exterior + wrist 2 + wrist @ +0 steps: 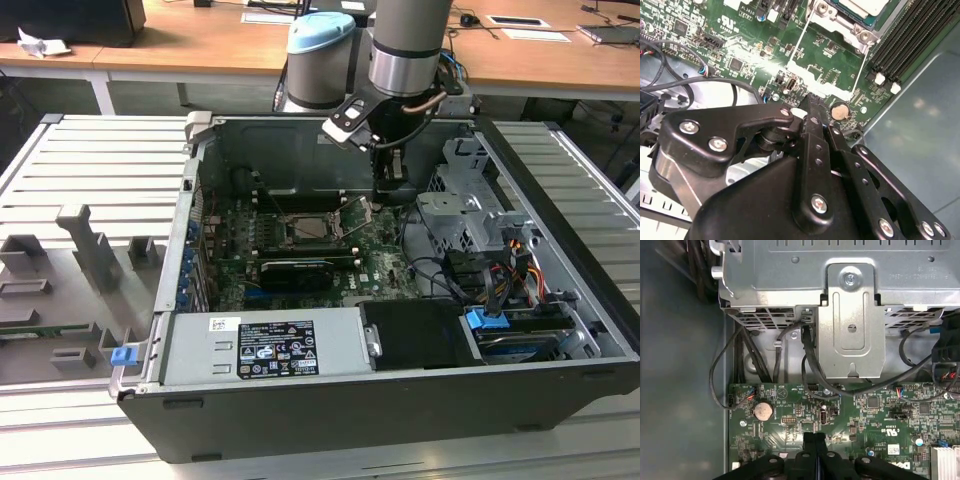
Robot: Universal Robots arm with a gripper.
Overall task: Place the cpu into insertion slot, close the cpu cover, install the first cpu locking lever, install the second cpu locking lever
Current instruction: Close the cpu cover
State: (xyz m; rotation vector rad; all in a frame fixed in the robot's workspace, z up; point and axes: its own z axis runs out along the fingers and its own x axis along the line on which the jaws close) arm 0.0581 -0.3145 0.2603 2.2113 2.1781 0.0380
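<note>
The cpu (313, 226) shows its pale silvery face in the insertion slot (296, 240) in the middle of the green board. In the second wrist view the cpu (862, 6) lies with the silvery cpu cover (840, 19) standing open beside it. My gripper (390, 192) hangs just above the board on the exterior view's right of the slot, apart from it. Its fingers are shut with nothing between them in both wrist views, the gripper (815, 437) (812, 106) pointing at the board near a coin battery (762, 410). I cannot make out the locking levers.
The open computer case (180, 250) walls in the board. A grey drive cage (465, 205) and bundled cables (490, 270) crowd the exterior view's right. A power supply (265, 345) fills the front, and long black memory slots (910, 35) run beside the socket.
</note>
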